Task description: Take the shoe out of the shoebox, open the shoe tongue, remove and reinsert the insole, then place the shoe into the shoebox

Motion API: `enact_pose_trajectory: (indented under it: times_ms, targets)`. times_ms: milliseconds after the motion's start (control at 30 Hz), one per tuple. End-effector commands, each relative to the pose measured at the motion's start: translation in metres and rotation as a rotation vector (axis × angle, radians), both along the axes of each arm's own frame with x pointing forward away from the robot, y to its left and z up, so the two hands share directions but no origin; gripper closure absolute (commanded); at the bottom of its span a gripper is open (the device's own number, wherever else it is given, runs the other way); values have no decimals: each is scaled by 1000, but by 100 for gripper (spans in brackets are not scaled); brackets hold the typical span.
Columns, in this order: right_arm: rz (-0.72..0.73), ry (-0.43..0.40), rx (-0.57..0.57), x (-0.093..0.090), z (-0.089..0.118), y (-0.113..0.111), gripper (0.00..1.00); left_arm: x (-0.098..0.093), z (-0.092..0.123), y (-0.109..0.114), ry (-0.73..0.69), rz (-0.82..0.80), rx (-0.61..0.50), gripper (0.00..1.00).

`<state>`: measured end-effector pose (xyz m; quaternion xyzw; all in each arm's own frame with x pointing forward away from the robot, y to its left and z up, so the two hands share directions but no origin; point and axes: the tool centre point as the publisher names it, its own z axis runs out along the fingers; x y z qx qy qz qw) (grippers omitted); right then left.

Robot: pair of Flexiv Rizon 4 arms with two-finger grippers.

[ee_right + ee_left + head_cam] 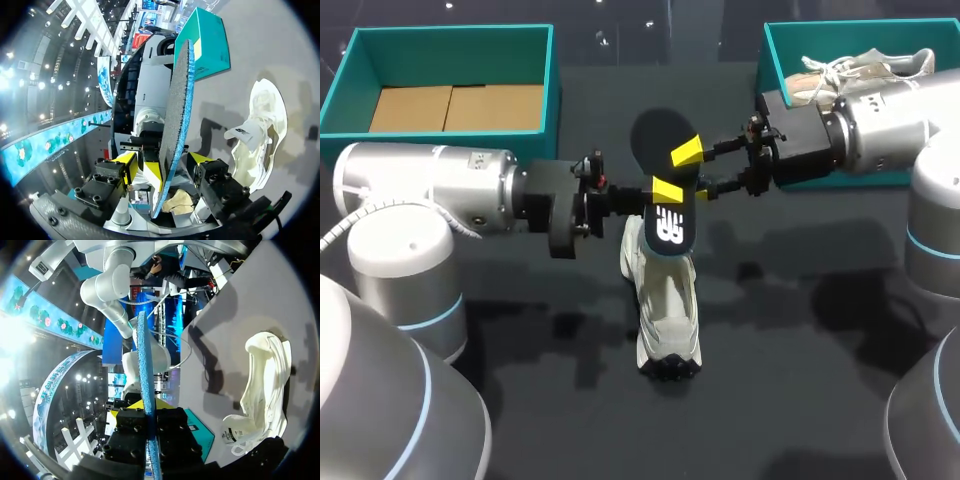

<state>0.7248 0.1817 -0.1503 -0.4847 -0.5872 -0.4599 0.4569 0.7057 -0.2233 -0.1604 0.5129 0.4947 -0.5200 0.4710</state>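
Insole out, pinched by left gripper, right gripper spread loosely around it; probably reinsertion next, shoe at 6 o'clock.

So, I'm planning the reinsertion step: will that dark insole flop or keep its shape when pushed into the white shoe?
The thin black insole with a blue underside probably keeps its shape: it stands nearly straight beyond the left pincer. Its slight curve suggests it would bend under pressure. Being so thin, it is likely light.
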Motion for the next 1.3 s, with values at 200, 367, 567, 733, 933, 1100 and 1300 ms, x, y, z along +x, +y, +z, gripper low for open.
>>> enact_pose_trajectory:
  times_ms: [200, 367, 567, 733, 933, 1100, 1300]
  targets:
    - [2, 1, 40, 7, -8, 13, 51, -3, -2, -6, -14, 31, -12, 100]
    - [0, 1, 49, 7, -9, 15, 56, -2, -3, -9, -16, 38, -17, 100]
    - [-2, -3, 57, 7, -9, 16, 64, -3, -3, -10, -20, 45, -22, 100]
    - [-6, -6, 62, 6, -8, 16, 69, -4, -3, -9, -27, 57, -27, 100]
    - [-6, -10, 68, 5, -8, 16, 83, -3, -5, -8, -30, 66, -27, 100]
    - [0, -15, 73, 5, -7, 18, 100, -4, -7, -8, -31, 72, -25, 100]
    - [5, -14, 76, 5, -8, 19, 100, -5, -10, -6, -23, 84, -26, 74]
